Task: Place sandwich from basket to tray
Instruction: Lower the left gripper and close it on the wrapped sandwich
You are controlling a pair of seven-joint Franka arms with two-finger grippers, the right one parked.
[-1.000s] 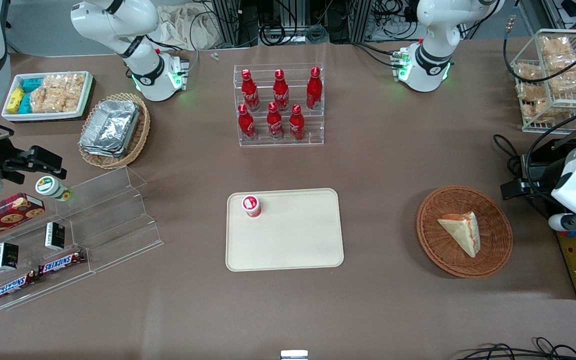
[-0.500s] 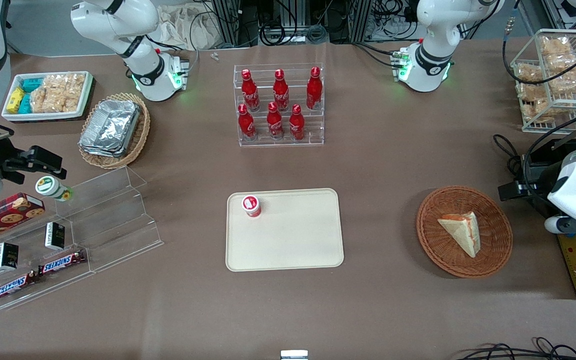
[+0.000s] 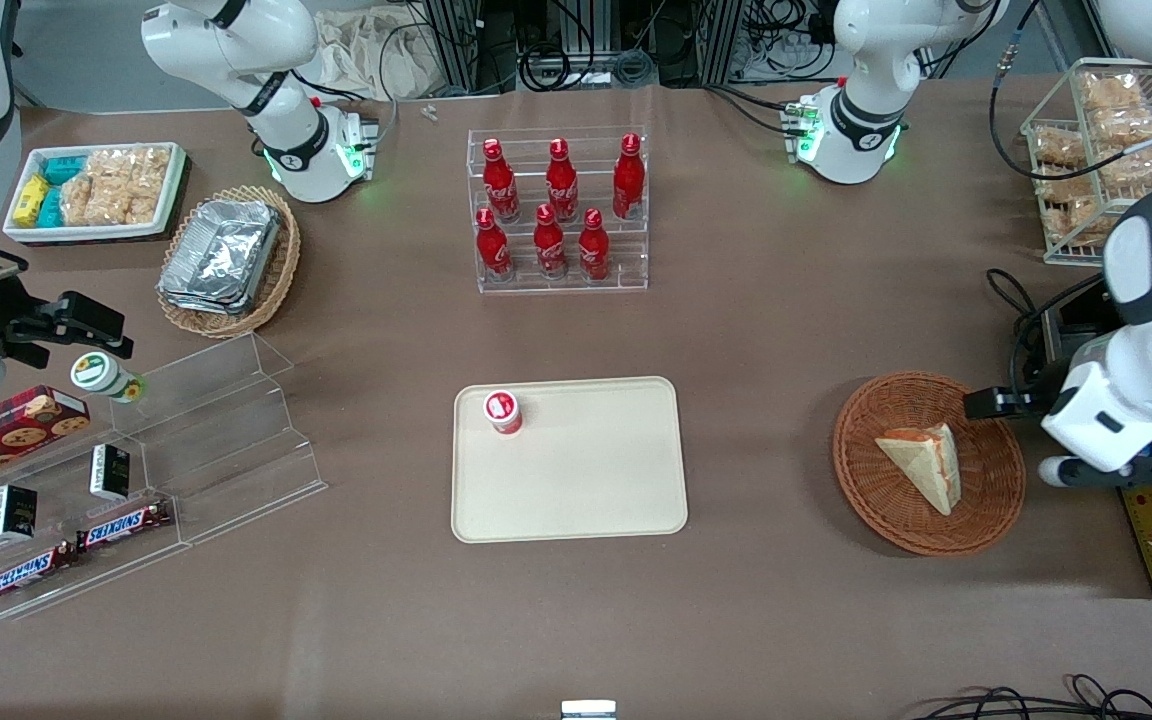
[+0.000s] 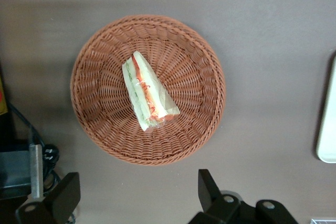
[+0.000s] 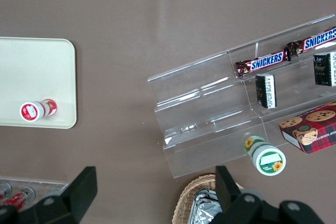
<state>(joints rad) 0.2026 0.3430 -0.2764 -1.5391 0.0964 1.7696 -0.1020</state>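
the sandwich [image 3: 924, 463] lies in the basket [image 3: 866, 500], well apart from your tray [image 3: 586, 490], which sits toward the parked arm's end. bare table [image 3: 766, 400] lies between them. on the tray a small red-lidded cup [image 3: 502, 411] stands at a corner. your gripper [image 4: 139, 195] hovers spread open above the basket's edge, touching nothing. the sandwich is a pale wedge, its orange-red and green filling showing.

Your working arm is glossy white with rounded link shells and dark joint bands, its base ringed by a green light and trailing black cables, and it ends in a black gripper [image 4: 136, 195] whose two flat black fingers [image 4: 209, 186] carry small silver screws.
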